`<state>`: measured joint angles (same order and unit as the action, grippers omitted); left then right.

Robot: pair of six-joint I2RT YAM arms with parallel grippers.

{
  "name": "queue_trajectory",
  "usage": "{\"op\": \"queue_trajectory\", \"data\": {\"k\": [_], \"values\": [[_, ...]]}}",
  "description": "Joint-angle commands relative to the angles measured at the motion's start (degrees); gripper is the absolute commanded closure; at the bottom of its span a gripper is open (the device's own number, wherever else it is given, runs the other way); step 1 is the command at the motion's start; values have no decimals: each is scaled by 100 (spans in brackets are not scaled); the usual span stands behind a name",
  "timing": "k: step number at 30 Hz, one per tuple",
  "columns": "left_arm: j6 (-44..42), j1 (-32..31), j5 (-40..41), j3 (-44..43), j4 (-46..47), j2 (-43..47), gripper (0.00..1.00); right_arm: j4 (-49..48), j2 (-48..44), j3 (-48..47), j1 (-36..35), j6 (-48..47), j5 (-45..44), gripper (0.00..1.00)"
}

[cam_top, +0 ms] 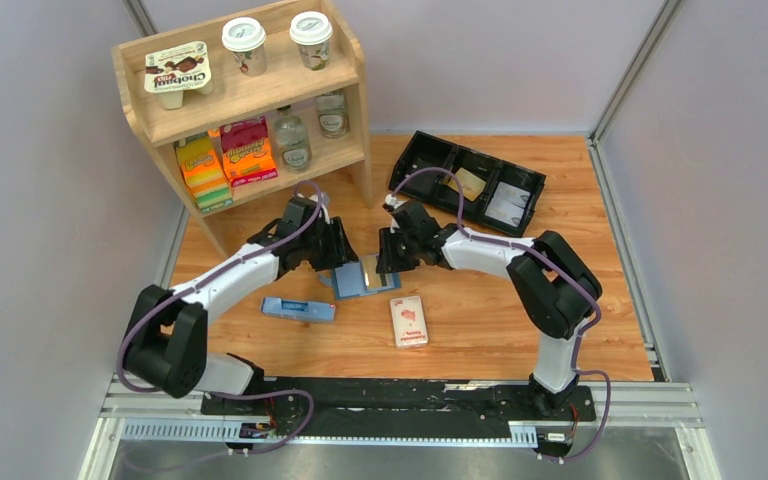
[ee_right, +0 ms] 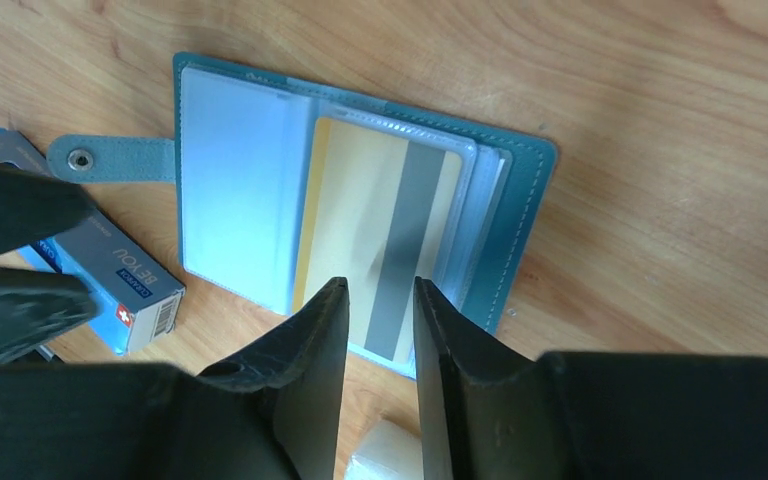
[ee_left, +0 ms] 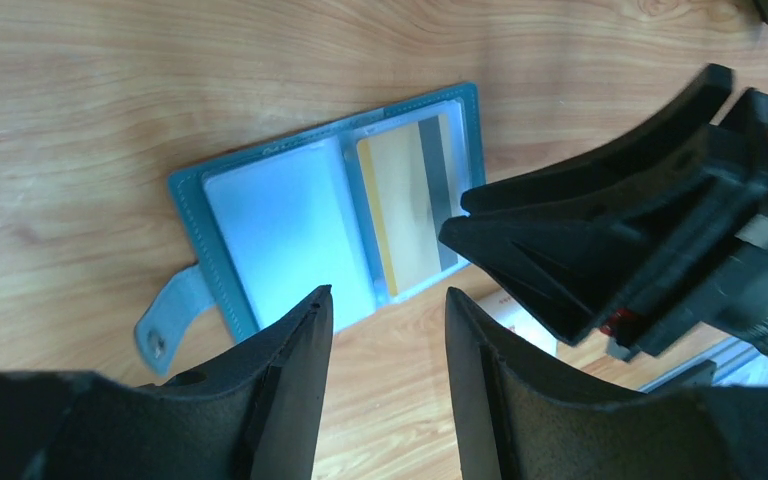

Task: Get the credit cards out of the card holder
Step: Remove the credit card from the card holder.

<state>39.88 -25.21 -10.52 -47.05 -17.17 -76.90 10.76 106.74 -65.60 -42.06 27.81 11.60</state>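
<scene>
The tan-gold plastic card (ee_right: 350, 210) sits sleeved in the open light blue folding card holder (ee_right: 525, 215). The right gripper (ee_right: 378, 292), jaws narrowly parted and empty, hovers at the holder's edge. The left gripper (ee_left: 387, 300) gapes just beside it (pinning nothing), so pulling may drag the holder along.

The flat teal-blue folding card holder (ee_right: 512, 220) shows pale stitching. Its tan-gold plastic card (ee_right: 355, 220) carries 1 grey stripe. The narrow pale blue cardboard box (ee_right: 110, 265) bears dark print and a red-and-white mark. The wooden table (ee_right: 660, 150) is orange-brown, grained.
</scene>
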Motion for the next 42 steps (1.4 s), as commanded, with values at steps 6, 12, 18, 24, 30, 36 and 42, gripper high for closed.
{"op": "queue_trajectory", "data": {"k": [6,12,18,24,30,36,42], "values": [[433,192,-758,108,1242,-887,47,-417,110,-22,128,14,88,69],[600,201,-829,257,1426,-1309,47,-461,286,39,137,57,246,71],[872,253,-863,608,1682,-1555,46,-584,383,109,137,172,466,73],[1259,359,-1355,1021,2594,-1679,47,-602,471,109,146,242,537,73],[1417,421,-1514,1276,3228,-1530,57,-663,558,162,172,321,616,73],[1496,438,-1566,1549,3764,-1213,68,-672,646,188,216,365,633,73],[1628,438,-1681,1795,4501,-906,70,-681,717,188,225,365,660,73]]}}
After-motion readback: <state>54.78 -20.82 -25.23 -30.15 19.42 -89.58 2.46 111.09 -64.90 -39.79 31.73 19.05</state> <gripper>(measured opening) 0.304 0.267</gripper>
